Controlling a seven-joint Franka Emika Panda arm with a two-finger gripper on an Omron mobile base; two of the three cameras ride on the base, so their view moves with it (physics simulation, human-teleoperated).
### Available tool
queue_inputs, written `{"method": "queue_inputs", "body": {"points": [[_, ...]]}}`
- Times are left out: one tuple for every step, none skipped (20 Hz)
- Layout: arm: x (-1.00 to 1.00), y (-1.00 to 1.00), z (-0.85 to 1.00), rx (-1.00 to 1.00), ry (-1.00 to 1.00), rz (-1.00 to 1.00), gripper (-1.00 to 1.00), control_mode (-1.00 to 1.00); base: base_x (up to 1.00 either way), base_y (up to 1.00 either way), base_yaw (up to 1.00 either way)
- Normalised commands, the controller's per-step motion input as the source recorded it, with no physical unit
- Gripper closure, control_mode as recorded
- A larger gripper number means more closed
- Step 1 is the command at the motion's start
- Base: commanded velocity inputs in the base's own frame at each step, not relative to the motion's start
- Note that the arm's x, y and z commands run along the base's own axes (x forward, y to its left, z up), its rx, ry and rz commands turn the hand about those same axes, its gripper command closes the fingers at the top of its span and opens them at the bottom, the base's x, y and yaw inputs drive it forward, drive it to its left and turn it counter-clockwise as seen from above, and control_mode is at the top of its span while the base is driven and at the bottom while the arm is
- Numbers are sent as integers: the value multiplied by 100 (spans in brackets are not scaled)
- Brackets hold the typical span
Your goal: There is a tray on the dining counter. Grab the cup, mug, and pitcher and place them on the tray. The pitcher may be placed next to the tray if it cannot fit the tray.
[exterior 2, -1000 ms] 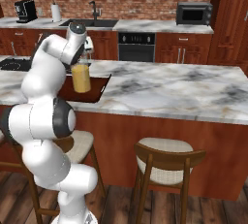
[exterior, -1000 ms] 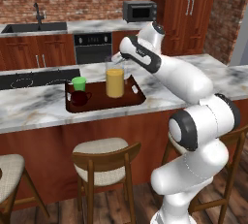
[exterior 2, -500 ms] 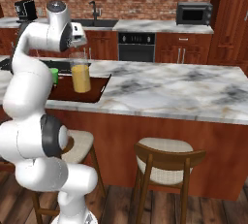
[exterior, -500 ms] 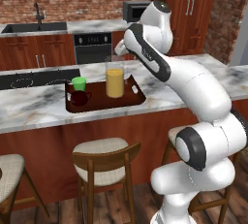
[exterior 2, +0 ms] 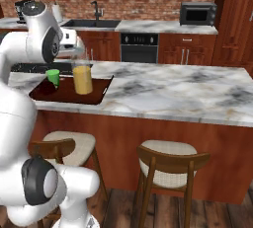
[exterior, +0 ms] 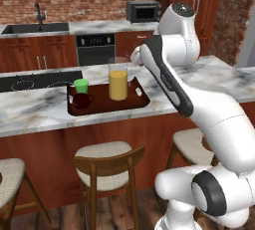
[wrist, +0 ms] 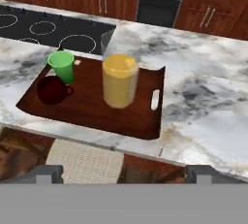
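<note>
The dark wooden tray (exterior: 139,100) (exterior 2: 96,96) (wrist: 92,109) lies on the dining counter (exterior: 209,82) (exterior 2: 173,89) (wrist: 203,97). On it stand the green cup (exterior: 81,85) (exterior 2: 53,77) (wrist: 62,66), the maroon mug (exterior: 82,100) (wrist: 51,90) just in front of the cup, and the tall pitcher (exterior: 118,82) (exterior 2: 82,78) (wrist: 119,75) with orange inside. My gripper (wrist: 125,173) (exterior: 133,58) (exterior 2: 78,50) hangs open above and on the stool side of the tray, clear of the pitcher, with nothing between its fingers.
A black cooktop (exterior: 35,80) (wrist: 48,29) lies behind the tray's left end. Stools (exterior: 107,157) (exterior 2: 170,160) stand under the counter's near edge. The oven (exterior: 93,49), microwave (exterior 2: 197,13) and sink (exterior: 35,27) are along the back wall.
The arm has swung up and back from the pitcher, lifting the open hand well above the tray. Cup, mug and pitcher have stayed put.
</note>
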Motion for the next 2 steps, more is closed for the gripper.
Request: {"method": "queue_inputs", "body": {"points": [[-100,-29,0,0,0,-22,-100,-100,0,0,0],[-100,-29,0,0,0,-20,-100,-100,0,0,0]]}}
